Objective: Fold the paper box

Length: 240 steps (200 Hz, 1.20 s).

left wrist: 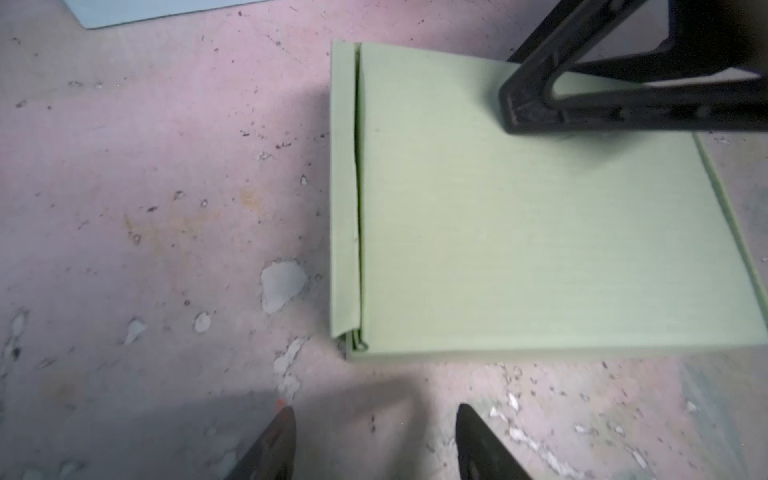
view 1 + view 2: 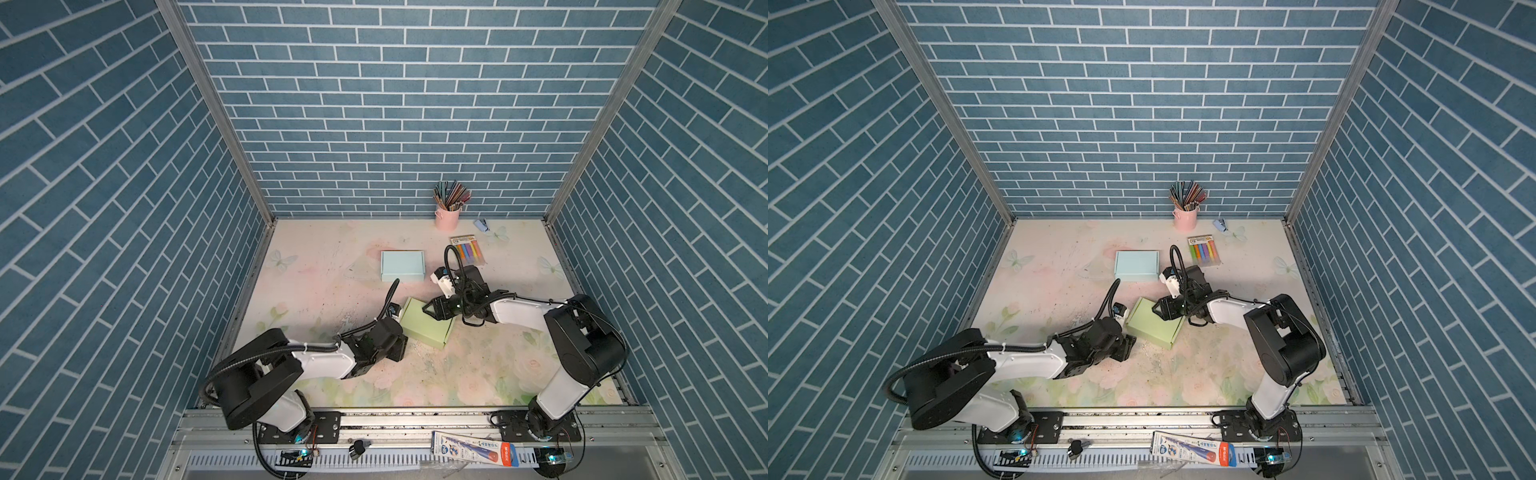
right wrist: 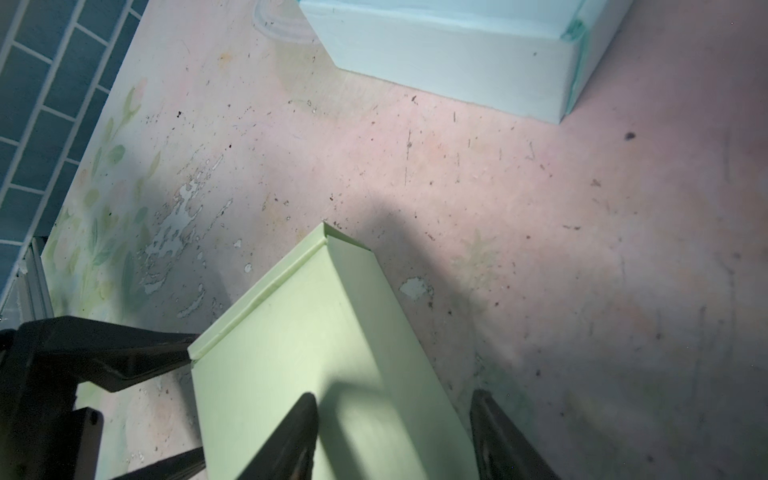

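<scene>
Green box (image 2: pixel 428 324): we are seeing it lying closed, just ahead of left gripper (image 1: pixel 374 440), jaws spread.
Right gripper (image 3: pixel 393 397): spread, straddling box edge.

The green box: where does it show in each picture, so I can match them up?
Top view: green box mid-table, between the arms.
Top view: green box, same spot.
Left wrist: green box just beyond the open left tool.
Right wrist: green box under the right tool.
Shared landmark: blue box, visible in all four.
</scene>
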Available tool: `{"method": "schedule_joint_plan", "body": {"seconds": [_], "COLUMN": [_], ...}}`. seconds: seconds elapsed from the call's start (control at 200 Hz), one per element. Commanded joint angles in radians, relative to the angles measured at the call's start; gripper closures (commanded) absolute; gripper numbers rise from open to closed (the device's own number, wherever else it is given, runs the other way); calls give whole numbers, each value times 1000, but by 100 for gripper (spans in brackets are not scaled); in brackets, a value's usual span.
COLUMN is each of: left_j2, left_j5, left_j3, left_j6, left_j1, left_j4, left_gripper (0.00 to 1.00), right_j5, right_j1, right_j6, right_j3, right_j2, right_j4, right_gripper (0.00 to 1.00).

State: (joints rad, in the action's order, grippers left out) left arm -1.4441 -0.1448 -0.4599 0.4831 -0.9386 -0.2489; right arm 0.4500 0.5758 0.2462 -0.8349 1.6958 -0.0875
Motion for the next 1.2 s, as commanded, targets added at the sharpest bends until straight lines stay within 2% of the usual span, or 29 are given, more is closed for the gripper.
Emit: {"method": "schedule_joint_plan", "body": {"seconds": [0.0,0.13,0.29,0.745,1.195], "left_j2": [49,46,-31,-182,-187], "left_j5": [-3,23,48,38,40], "left_j3": [14,-6,-81,-173,-171], "left_j6": [32,44,49,27,6], "left_j1": [-25,-65,-113,-111,-90], "left_j4": [62,53,-3,-63,-101], "left_gripper": [38,43,51,52,52], "right_j5": [20,27,54,123,139], "right_j1": [-1,-3,-3,21,75], "right_j6": [2,10,17,25,33], "right_j3": [3,5,6,42,26], "right_j2": [-23,-32,-27,-17,19], "right_j4": [30,23,16,-15,-19], "right_gripper": [41,41,41,41,41]}}
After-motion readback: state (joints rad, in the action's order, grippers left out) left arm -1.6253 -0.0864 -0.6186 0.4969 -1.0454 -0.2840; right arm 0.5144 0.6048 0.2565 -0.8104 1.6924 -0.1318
